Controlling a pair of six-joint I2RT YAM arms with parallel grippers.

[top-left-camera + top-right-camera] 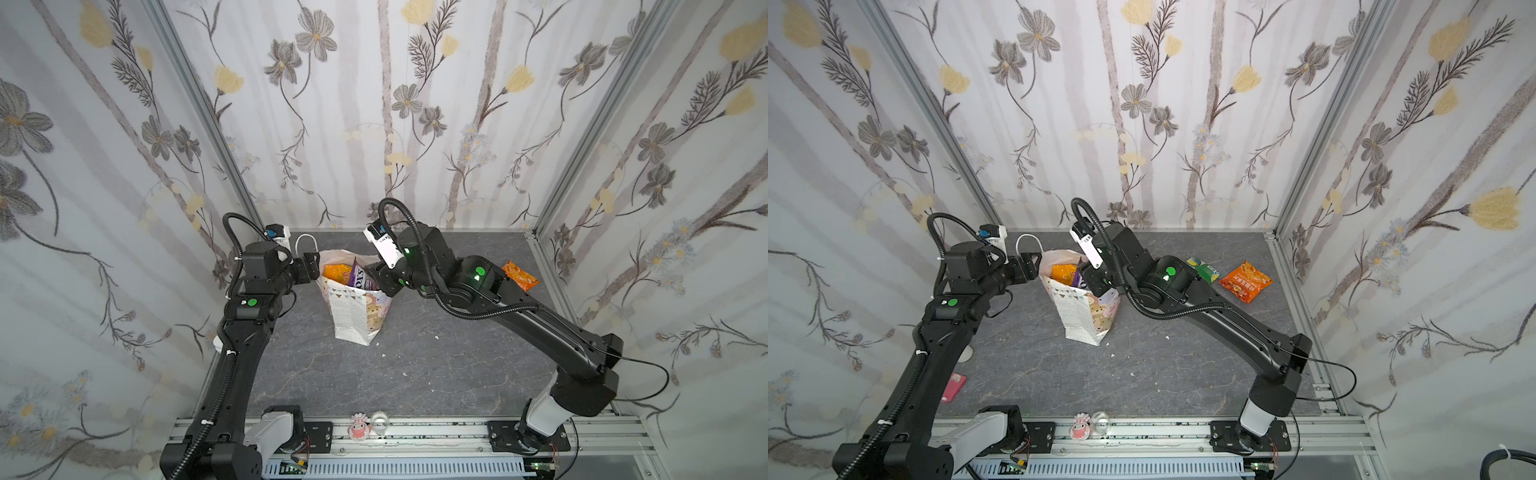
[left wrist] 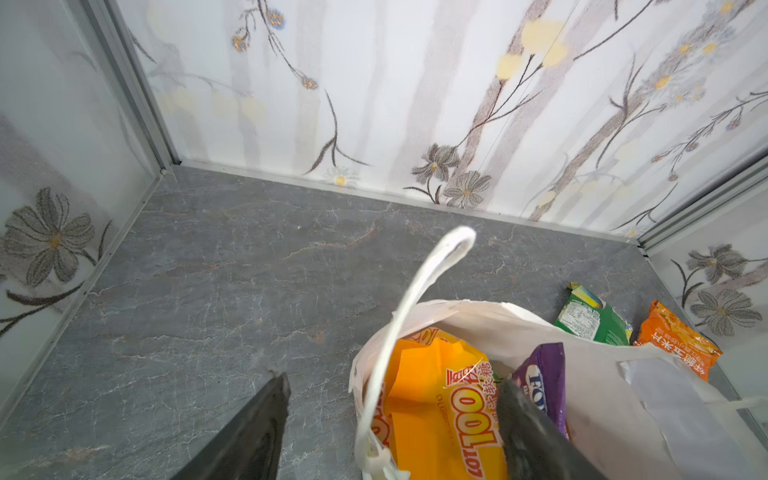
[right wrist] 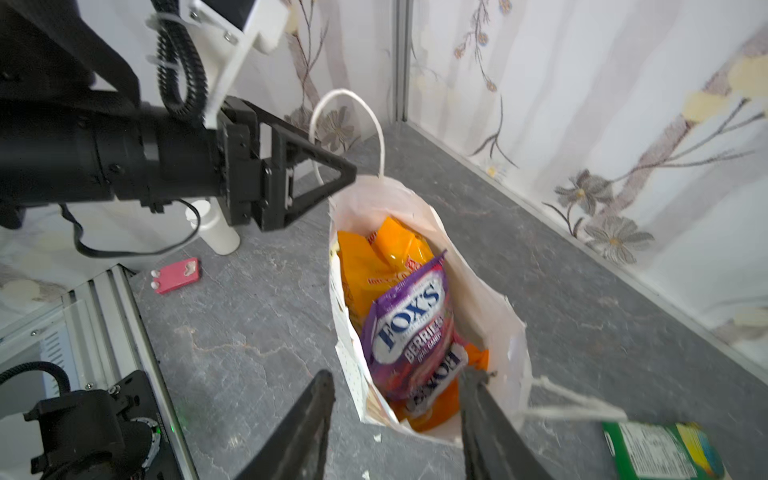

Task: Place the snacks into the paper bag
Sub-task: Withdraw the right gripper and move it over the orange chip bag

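- Currently, you see a tall white paper gift bag (image 1: 353, 316) with dotted sides standing upright near the back middle of a grey marble-look tabletop (image 1: 415, 374), its mouth open upward.
- Inside it, a glossy purple "FOX'S" candy packet (image 3: 405, 328) stands on end against a yellow-orange snack packet (image 2: 436, 399).
- Two snacks lie flat outside the bag: a green foil packet (image 1: 1204, 270) and an orange chip bag (image 1: 1246, 281). They sit side by side on the table, to the right of the bag and nearer the back wall.
- Both lie just beyond your right arm, well apart from the left one, so the right arm looks the nearer for the next pick. The chip bag's long axis runs diagonally in the top views.
- The right gripper (image 3: 397, 374) hovers over the bag's mouth, jaws moderately apart and empty, one finger at the paper rim.
- The left gripper (image 2: 395, 380), jaws also apart, straddles the opposite rim and its white cord handle (image 2: 419, 286). One finger is outside the bag and one over the inside. Whether it presses the paper cannot be told.
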